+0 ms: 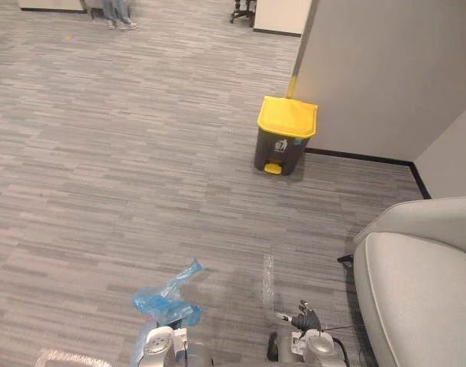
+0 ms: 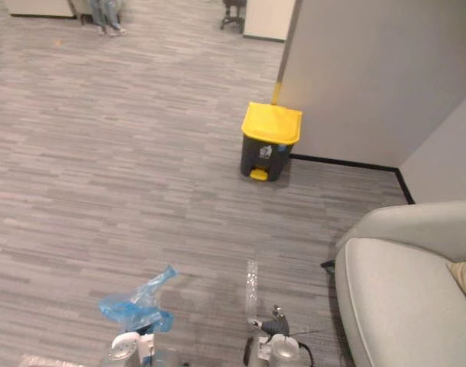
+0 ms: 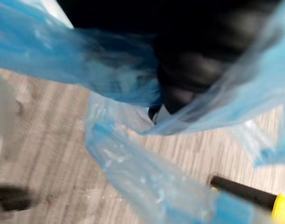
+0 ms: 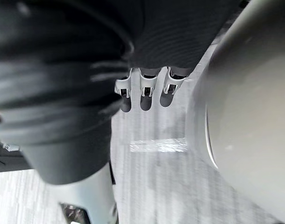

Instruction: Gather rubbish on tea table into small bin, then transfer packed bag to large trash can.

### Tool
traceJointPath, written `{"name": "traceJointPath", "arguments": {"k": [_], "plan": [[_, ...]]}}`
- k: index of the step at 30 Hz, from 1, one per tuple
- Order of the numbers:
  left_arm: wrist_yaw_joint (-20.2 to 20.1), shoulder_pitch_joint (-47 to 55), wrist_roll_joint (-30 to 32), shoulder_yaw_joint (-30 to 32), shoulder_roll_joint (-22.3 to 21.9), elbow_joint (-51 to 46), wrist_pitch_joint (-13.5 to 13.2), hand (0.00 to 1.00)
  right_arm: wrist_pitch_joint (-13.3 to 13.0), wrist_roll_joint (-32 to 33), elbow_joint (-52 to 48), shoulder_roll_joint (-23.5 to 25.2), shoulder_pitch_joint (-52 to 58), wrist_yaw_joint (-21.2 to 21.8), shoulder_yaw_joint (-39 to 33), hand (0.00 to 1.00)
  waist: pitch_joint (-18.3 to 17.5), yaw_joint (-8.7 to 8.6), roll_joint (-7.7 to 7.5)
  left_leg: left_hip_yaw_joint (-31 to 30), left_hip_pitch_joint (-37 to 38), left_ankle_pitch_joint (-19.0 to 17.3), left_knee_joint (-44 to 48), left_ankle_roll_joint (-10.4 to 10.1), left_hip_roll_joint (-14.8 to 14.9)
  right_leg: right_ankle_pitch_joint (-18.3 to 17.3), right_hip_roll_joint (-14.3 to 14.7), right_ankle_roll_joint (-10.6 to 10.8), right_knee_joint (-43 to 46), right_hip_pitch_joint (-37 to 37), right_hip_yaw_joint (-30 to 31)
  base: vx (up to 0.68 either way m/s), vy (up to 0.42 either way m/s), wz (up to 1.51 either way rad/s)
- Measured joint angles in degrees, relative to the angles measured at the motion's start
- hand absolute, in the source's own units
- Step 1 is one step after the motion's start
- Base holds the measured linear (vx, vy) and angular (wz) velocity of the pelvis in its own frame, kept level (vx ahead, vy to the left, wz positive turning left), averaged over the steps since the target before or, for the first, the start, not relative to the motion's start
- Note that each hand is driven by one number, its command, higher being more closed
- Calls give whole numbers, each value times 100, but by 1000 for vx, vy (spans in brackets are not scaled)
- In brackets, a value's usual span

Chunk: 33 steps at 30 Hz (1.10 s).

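A grey sofa (image 1: 416,290) sits at the right edge of the carpet (image 1: 126,168); the yellow-lidded large trash can (image 1: 286,135) stands closed against the far wall (image 1: 370,69). The blue bag (image 1: 168,300) drapes around the left hand (image 3: 194,65), whose grasp cannot be told, well apart from the can. The right hand (image 1: 305,318) hangs slack-fingered and empty near a clear plastic strip (image 1: 268,281).

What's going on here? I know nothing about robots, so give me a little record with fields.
bag: blue plastic bag, bunched up at the left hand
right hand: open, holding nothing
trash can: grey, yellow lid shut, ahead by the wall
floor: grey carpet, clear plastic strip lying on it
sofa: pale grey, on the robot's right
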Motion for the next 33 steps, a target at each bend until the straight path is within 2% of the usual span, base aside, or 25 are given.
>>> {"name": "traceJointPath", "arguments": {"k": [1, 2, 3, 5, 6, 7, 8, 9, 10, 12, 15, 16, 17, 18, 21, 22, 23, 24, 25, 26, 27, 29, 31, 32, 33], "plan": [[3, -34, 2, 14, 4, 77, 3, 100, 1, -21, 76, -46, -26, 2, -2, 0, -14, -31, -6, -104, 80, -42, -57, -81, -17, 200, 32, -332, 60, -6, 30, 444, -172, 13], [-2, -54, 3, 119, -91, 223, 7, 100, 7, -21, 140, -143, -78, 3, -30, 0, -100, -32, 208, -403, 140, 5, -144, -99, 134, 39, 206, -394, 53, 27, -19, 471, -182, -1], [9, -54, 5, 192, -168, 263, 7, 100, 7, -20, 144, -200, -124, -4, -83, 0, -140, -31, 345, -634, 105, 30, -53, -138, 256, -110, 299, -464, 64, 41, -130, 468, -176, -4], [6, -70, 6, 226, -192, 264, 7, 100, 9, -18, 150, -199, -139, -3, -167, 0, -106, -68, 447, -884, -23, 64, 447, -130, 372, -262, 414, -522, 17, 226, -265, 364, -165, 23], [-12, -126, 7, 235, -203, 262, 6, 100, 23, -15, 211, -180, -120, -2, -164, 0, -87, -68, 470, -1151, -402, 259, 1434, -142, 480, -352, 517, -602, -140, 525, -404, 520, -225, 39], [-26, -151, 7, 284, -240, 248, 2, 100, 51, -10, 235, -139, -95, -3, -122, 0, -60, -28, 463, -1311, -1004, 932, 2893, -89, 602, -407, 643, -681, -472, 991, -464, 435, -187, 28], [-32, -139, 7, 285, -246, 243, -1, 100, 51, 0, 235, -130, -89, -5, -95, 0, -38, 3, 457, -1314, -1158, 948, 3252, -52, 671, -423, 679, -705, -542, 1123, -459, 467, -131, 0], [-44, -118, 4, 284, -242, 240, 1, 100, 53, 43, 235, -99, -104, -10, 14, 0, -2, 55, 408, -1209, -1635, 823, 4125, -29, 772, -499, 730, -771, -746, 1512, -442, 347, -46, -13], [-52, -121, 2, 296, -213, 75, 4, 100, 53, 56, 233, -92, -142, -11, 15, 0, 38, 82, 321, -1085, -1990, 740, 4284, -74, 765, -538, 721, -742, -917, 1777, -390, 402, -50, -18], [-53, -110, 3, 294, -236, -69, -2, 100, 52, 77, 224, -82, -193, -22, 5, 0, 37, 167, 279, -878, -2383, 600, 3882, -17, 760, -533, 710, -710, -1200, 2037, -278, 311, 24, -26], [-51, -178, 3, 334, -284, -94, -9, 100, 57, 158, 183, -114, -214, -61, -59, 0, 64, 236, 295, -650, -2573, 562, 2312, 19, 633, -516, 648, -586, -1517, 2420, -188, 298, 120, -15], [-51, -176, 3, 333, -294, -93, -11, 100, 57, 160, 168, -112, -214, -78, -98, 0, 60, 242, 292, -636, -2558, 706, 1585, -9, 502, -555, 588, -472, -1600, 2519, -166, 348, 220, -11], [-52, -152, 0, 322, -340, -73, -10, 100, 56, 161, 176, -150, -216, -89, -215, 0, 33, 245, 349, -762, -2452, 1551, 646, -31, 337, -673, 595, -253, -1650, 2584, -69, 384, 274, -15], [-49, -150, -2, 312, -276, -52, -8, 100, 94, 162, 249, -102, -227, -102, -228, 0, -30, 280, 170, -640, -2397, 1523, 577, 65, 137, -737, 433, -163, -1659, 2592, 114, 321, 212, -13], [-46, -156, 0, 308, -242, -47, 0, 100, 102, 161, 149, -19, -171, -91, -236, 0, -58, 290, 90, -394, -2283, 1116, 743, 215, -55, -812, 115, -33, -1267, 2529, 359, 392, 234, -25], [-42, -129, 0, 264, -242, -31, 2, 100, 102, 160, 101, 3, -134, -90, -234, 0, -51, 298, 129, -303, -2173, 951, 823, 266, -62, -827, 47, -6, -810, 2409, 474, 317, 227, -33], [-48, -92, 0, 145, -198, -22, 5, 100, 103, 158, 111, 14, -78, -55, -201, 0, -50, 296, 156, -207, -1949, 765, 829, 315, -95, -768, -64, 114, 142, 2065, 582, 374, 246, -34], [-46, -88, 0, 104, -169, 11, 14, 100, 104, 151, 107, 13, -8, -33, -201, 0, -39, 291, 162, -152, -1695, 589, 836, 374, -147, -497, -189, 341, 1448, 1547, 711, 305, 196, -22], [-43, -94, 0, 104, -161, 36, 16, 100, 105, 149, 107, 10, 0, -27, -202, 0, -37, 286, 163, -144, -1607, 536, 836, 385, -164, -450, -208, 381, 1799, 1400, 747, 336, 117, -3], [-35, -85, 0, 113, -145, 57, 46, 100, 103, 149, 109, 8, 125, -22, -206, 0, -18, 249, 194, -148, -1322, 387, 823, 421, -183, -485, -200, 312, 2689, 992, 785, 363, 61, 5], [-29, -72, -2, 122, -131, 59, 51, 100, 100, 142, 9, 5, 147, -17, -210, 0, -13, 228, 195, -141, -1099, 286, 768, 437, -184, -550, -186, 232, 2984, 693, 701, 435, 54, 10], [-22, -76, -2, 128, -132, 61, 57, 100, 98, 141, -15, 8, 138, -16, -211, 0, -27, 171, 156, -153, -829, 188, 643, 407, -167, -658, -182, 171, 2887, 425, 437, 339, -42, 10], [-22, -92, -2, 211, -154, 109, 58, 100, 99, 131, 5, 9, 68, -17, -212, 0, -23, 144, 152, -148, -386, 111, 342, 352, -75, -808, -89, -8, 2069, 129, -29, 440, -101, 5], [-10, -95, -3, 226, -153, 150, 58, 100, 100, 125, 9, 9, 39, -17, -224, 0, -22, 113, 156, -147, -119, 108, 77, 332, -21, -757, 11, -69, 1283, 58, -227, 410, -119, 12], [-12, -91, -2, 219, -145, 161, 54, 100, 102, 119, 20, 9, 35, -17, -225, 0, -33, 101, 142, -160, 71, 84, -166, 218, -7, -461, 126, -86, 390, 94, -224, 415, -132, 16]]}}
